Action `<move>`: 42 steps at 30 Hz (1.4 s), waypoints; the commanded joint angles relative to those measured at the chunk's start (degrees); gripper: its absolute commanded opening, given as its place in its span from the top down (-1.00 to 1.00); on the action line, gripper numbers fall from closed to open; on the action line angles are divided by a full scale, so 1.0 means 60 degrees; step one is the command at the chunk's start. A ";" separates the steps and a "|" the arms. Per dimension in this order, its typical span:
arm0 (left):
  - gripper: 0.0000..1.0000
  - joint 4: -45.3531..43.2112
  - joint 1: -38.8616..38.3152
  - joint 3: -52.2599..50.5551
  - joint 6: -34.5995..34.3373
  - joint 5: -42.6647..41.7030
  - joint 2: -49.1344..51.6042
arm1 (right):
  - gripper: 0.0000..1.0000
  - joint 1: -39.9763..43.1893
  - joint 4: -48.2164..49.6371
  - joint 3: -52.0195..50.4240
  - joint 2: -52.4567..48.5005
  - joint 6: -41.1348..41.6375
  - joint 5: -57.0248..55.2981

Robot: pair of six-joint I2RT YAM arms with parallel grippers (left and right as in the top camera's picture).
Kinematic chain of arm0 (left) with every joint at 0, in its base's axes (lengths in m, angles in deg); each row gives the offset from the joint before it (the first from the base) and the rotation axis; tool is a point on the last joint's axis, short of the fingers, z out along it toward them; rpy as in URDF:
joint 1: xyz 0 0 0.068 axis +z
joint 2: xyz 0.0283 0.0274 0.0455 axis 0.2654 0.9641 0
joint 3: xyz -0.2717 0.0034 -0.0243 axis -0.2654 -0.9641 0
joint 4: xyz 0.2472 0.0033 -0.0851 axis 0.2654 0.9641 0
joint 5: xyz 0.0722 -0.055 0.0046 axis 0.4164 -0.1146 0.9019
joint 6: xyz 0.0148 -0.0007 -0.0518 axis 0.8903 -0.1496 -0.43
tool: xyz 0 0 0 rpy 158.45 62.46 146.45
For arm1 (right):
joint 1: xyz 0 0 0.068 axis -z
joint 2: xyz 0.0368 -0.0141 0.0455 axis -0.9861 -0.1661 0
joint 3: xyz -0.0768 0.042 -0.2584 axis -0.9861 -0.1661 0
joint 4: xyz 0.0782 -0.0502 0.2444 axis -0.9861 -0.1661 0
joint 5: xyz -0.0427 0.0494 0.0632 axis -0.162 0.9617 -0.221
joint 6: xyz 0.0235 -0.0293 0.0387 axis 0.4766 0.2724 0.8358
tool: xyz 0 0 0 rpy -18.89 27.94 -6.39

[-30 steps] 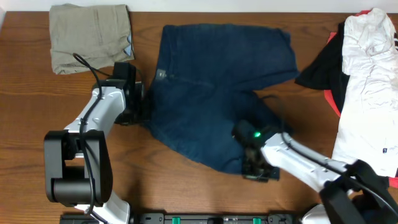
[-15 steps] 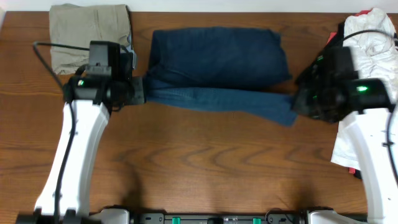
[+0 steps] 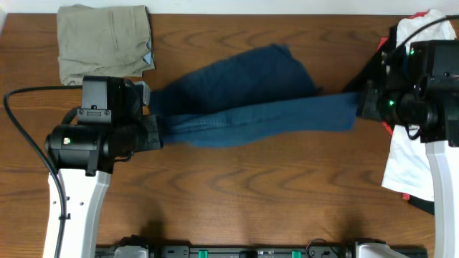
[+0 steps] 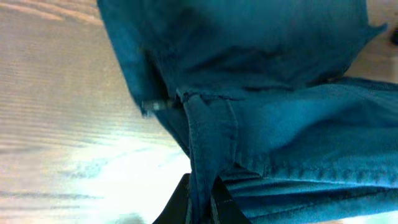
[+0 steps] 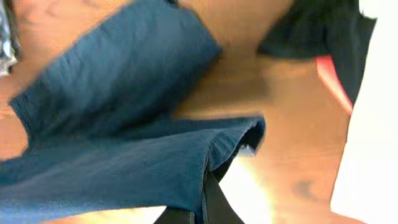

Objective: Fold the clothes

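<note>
The dark navy-blue shorts (image 3: 244,100) hang stretched between my two grippers above the wooden table, doubled along their length. My left gripper (image 3: 154,129) is shut on their left end; in the left wrist view the cloth (image 4: 280,93) runs pinched between the fingers (image 4: 202,208). My right gripper (image 3: 362,107) is shut on the right end; in the right wrist view the fingers (image 5: 202,208) clamp the hem of the shorts (image 5: 124,130). The fold's upper layer sags toward the table's back.
A folded tan khaki garment (image 3: 104,39) lies at the back left. A heap of white, black and red garments (image 3: 419,136) lies along the right edge, under my right arm; it shows in the right wrist view (image 5: 367,106). Bare wood table (image 3: 237,208) in front.
Both grippers have lifted the shorts off the table and pulled them taut; the left arm moved up and toward the table's front, the right gripper swung out to the right and back.
</note>
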 commanded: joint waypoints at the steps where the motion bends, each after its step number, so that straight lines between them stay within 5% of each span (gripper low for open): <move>1: 0.88 -0.0310 0.0317 -0.0470 -0.0058 0.1468 0.0273 | 0.98 0.0197 0.0903 0.0266 -0.0637 -0.0426 -0.1541; 17: 0.88 -0.4025 0.0317 -0.1162 -0.1304 0.4193 0.3938 | 0.98 -0.1158 0.6827 0.0266 -0.5191 -0.0739 -0.1388; 34: 0.88 -0.8757 0.0321 -0.1162 -0.1304 0.4437 0.6575 | 0.98 -0.1559 1.0284 0.0266 -0.8233 -0.0302 -0.1235; 35: 0.81 -0.8939 0.0317 -0.1158 -0.1304 0.4513 0.6575 | 0.97 -0.1610 1.0415 0.0266 -0.8236 -0.0302 -0.1235; 36: 0.20 -0.9096 0.0317 -0.1158 -0.1304 0.4605 0.6575 | 0.94 -0.1665 1.0513 0.0266 -0.8255 -0.0306 -0.1246; 37: -0.87 -0.9267 0.0317 -0.1158 -0.1300 0.4692 0.6575 | 0.71 -0.1719 1.0612 0.0266 -0.8255 -0.0313 -0.1249; 39: -0.96 -0.9431 0.0321 -0.1158 -0.1300 0.4721 0.6575 | -0.07 -0.1785 1.0714 0.0266 -0.8251 -0.0313 -0.1279; 40: -0.96 -0.9464 0.0317 -0.1140 -0.1300 0.4717 0.6568 | -0.83 -0.1792 1.0724 0.0270 -0.8247 -0.0310 -0.1279; 42: -0.95 -0.9238 0.0317 -0.1078 -0.1308 0.4710 0.6473 | -0.99 -0.1781 1.0666 0.0273 -0.8211 -0.0062 -0.1268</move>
